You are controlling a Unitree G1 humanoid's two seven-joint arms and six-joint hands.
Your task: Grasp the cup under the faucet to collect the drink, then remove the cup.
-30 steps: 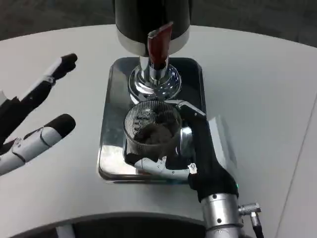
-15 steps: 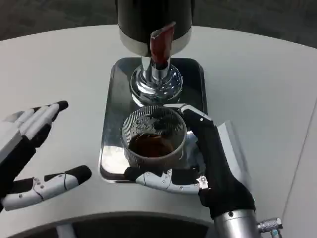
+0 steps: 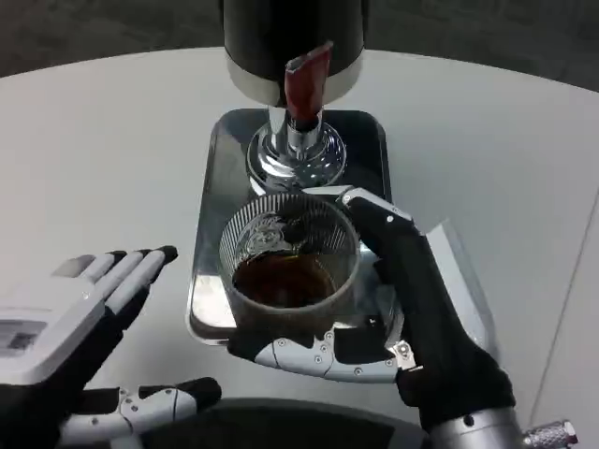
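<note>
A ribbed clear glass cup [image 3: 288, 264] with dark drink in its bottom is in my right hand [image 3: 412, 309], whose fingers wrap its right side and front base. The cup is over the near part of the shiny steel drip tray [image 3: 213, 187], in front of the chrome faucet [image 3: 298, 154]. Above the faucet stand the red tap lever [image 3: 305, 82] and the black dispenser body [image 3: 290, 37]. My left hand [image 3: 80, 346] is at the lower left over the table, fingers spread and holding nothing, well apart from the cup.
The white round table [image 3: 487, 159] stretches to both sides of the tray. Its near edge runs just below my hands, and a pale seam crosses the far right.
The cup has come toward me and looks larger and higher, away from the faucet, still in my right hand. My left hand has swung down and inward to the lower left.
</note>
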